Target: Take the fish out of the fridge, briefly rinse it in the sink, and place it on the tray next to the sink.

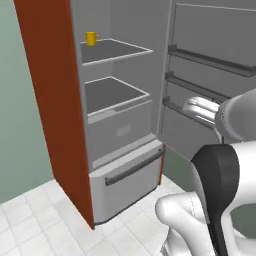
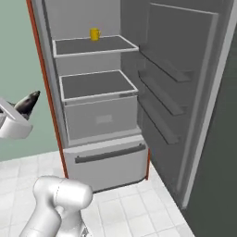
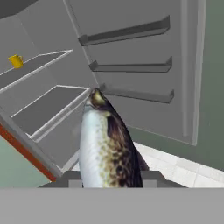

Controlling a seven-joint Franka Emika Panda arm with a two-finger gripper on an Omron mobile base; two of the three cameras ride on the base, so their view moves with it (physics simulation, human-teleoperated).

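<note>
Open fridge (image 2: pixel 99 115) w/ yellow mug (image 2: pixel 95 34) on top shelf; tool (image 3: pixel 109 177) clamped round fish (image 3: pixel 107 144).

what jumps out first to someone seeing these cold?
The fish, silvery with a mottled dark back, is clamped in the jaws right before the hand camera, outside the fridge. Behind it the fridge door stands wide open on bare shelves, with only a yellow mug at the back of the upper one.

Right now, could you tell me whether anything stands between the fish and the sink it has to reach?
The fish is held in the gripper, already outside the open fridge. No sink shows in these views, so the path to it cannot be judged. Around the fish itself, nothing visible blocks it; the fridge door stands open to the side.
</note>
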